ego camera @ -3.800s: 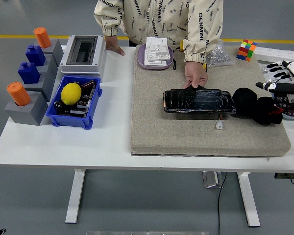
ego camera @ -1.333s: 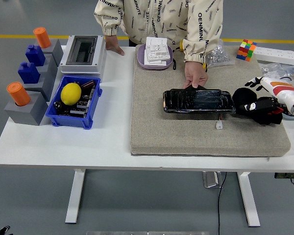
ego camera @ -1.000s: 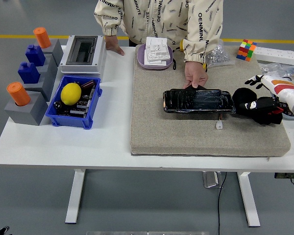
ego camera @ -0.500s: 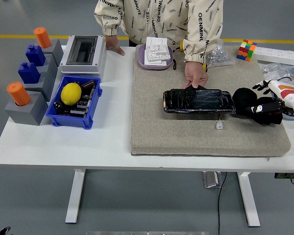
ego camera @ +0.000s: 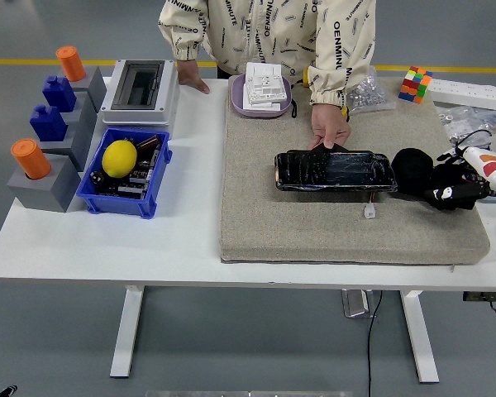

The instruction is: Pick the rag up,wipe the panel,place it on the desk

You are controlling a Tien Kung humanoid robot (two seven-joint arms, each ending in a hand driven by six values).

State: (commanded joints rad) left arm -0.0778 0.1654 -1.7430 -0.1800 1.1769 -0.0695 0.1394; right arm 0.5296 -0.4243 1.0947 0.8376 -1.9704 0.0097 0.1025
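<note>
**A:** Head view first: where do you see the rag?

**B:** You'll find the black rag (ego camera: 419, 172) bunched on the grey mat (ego camera: 314, 223), just right of the panel (ego camera: 334, 171) and touching its right end.

**A:** And the right hand?

**B:** Your right hand (ego camera: 459, 180) comes in from the right edge and lies on the rag's right side, its dark fingers (ego camera: 446, 193) curled down into the cloth, gripping it. The rag sits on the mat, not raised.

**A:** Who holds the panel?

**B:** A person at the far side presses one hand (ego camera: 329, 128) on the panel's far edge; the other hand (ego camera: 192, 79) rests on the counter (ego camera: 182, 240) beside the grey box (ego camera: 140, 89).

**A:** Anything else you'd note?

**B:** You can see a blue bin (ego camera: 124, 171) with a yellow lemon (ego camera: 120, 158) on the left, and a colour cube (ego camera: 416, 84) at the far right
</note>
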